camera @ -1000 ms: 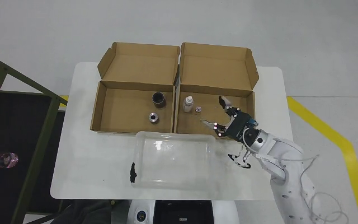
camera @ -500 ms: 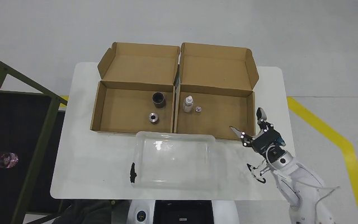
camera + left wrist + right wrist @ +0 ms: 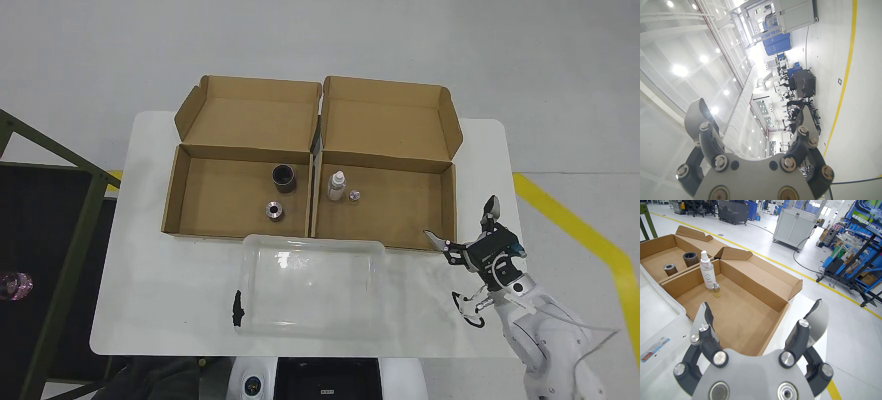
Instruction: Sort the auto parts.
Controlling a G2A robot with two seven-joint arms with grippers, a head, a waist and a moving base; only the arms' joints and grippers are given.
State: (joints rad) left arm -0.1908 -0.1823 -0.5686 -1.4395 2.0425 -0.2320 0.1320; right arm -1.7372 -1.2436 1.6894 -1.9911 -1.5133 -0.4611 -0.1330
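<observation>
Metal sleeves (image 3: 285, 177) in left box (image 3: 215, 197)

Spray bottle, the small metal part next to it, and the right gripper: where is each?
spray bottle (image 3: 707, 273), right wrist view, on its clear body.
small metal part (image 3: 716, 292), right wrist view, on its lower barrel.
right gripper (image 3: 762, 307), right wrist view, midway between its open fingertips.

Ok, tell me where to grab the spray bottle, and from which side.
I'd grip the spray bottle around its clear round body, below the white cap, coming down from above with the right claw open. It stands upright, and a small fitting sits close beside it, which a sideways approach might knock.
</observation>
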